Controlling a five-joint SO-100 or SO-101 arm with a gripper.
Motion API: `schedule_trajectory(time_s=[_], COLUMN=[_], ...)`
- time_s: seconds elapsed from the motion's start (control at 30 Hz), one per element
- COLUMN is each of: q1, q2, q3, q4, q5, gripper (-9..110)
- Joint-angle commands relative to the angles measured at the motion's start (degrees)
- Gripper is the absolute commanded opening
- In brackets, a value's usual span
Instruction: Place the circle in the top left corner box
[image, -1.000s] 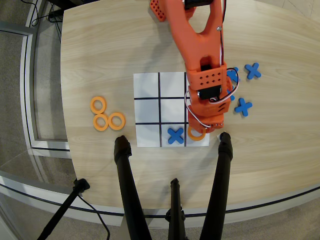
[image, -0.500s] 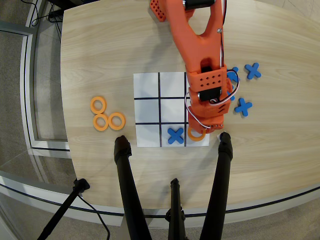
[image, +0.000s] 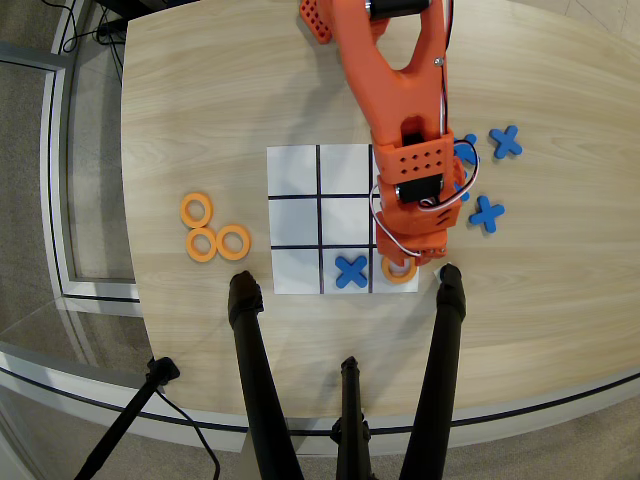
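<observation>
Orange and flat, the circle (image: 399, 269) lies in the grid's corner cell at about five o'clock in the overhead view, the top left corner box (image: 397, 270) as the arm faces it, just beside a blue cross (image: 351, 271) at its nine o'clock. It looks light, stiff plastic and somewhat slippery; pinching across the band through the hole should hold best. The gripper (image: 408, 257) hangs right over it; whether released or clenched, I cannot tell

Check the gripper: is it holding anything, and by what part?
Cannot tell. The gripper sits right over the top of the ring in the grid's lower right cell in the overhead view, but the arm hides the fingertips, so any hold is unseen.
</observation>
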Motion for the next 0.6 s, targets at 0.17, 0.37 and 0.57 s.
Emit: schedule_trajectory(time_s=[0.17, 0.37, 0.57], q1=[1.3, 4.3, 6.9], q2=[8.3, 32.8, 71.5], q3=[0.4, 10.7, 37.0], q4=[2.5, 15.3, 26.6], q5=[0.1, -2.4, -6.5], gripper=[7, 7, 7])
